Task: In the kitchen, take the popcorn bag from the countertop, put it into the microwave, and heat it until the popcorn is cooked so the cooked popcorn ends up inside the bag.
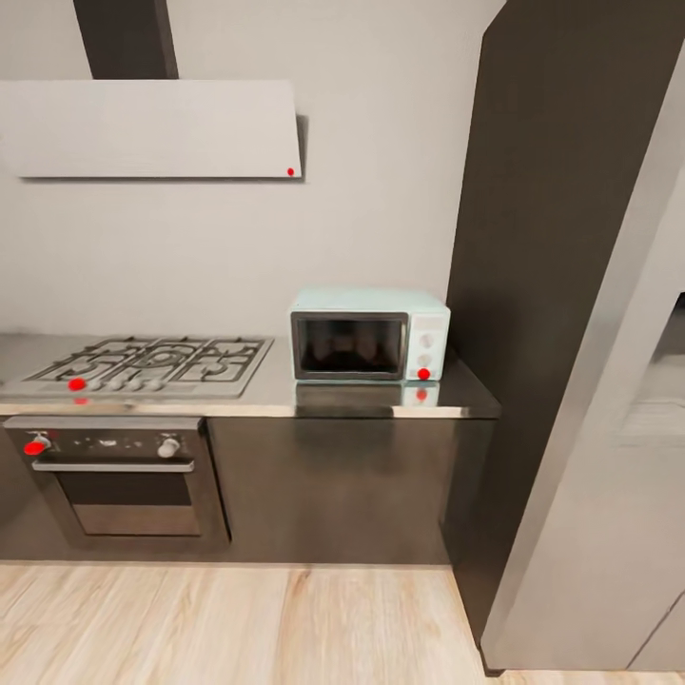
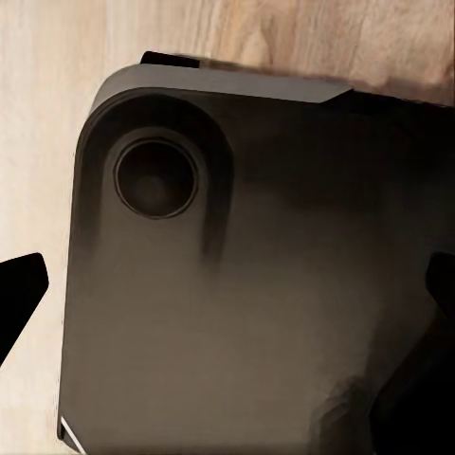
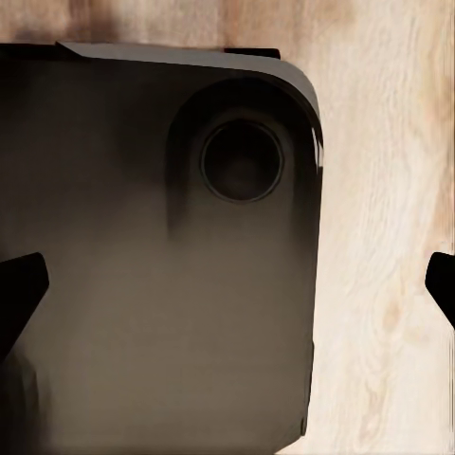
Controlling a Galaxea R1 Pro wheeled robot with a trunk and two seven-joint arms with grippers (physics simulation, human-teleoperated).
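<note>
Kitchen wall ahead is pale grey, with a white hood (image 1: 152, 128) up on the left. Below it the grey countertop (image 1: 276, 400) carries a gas hob (image 1: 143, 366) at left and the pale-blue microwave (image 1: 369, 335) at right, door closed, standing just beside a tall dark cabinet (image 1: 561, 285). A dark built-in oven (image 1: 119, 476) sits under the hob. Light wood floor (image 1: 228, 623) runs in the near field. My left gripper (image 2: 227, 294) and right gripper (image 3: 227, 294) both hang over my dark base (image 2: 237, 313), fingertips spread wide, holding nothing.
</note>
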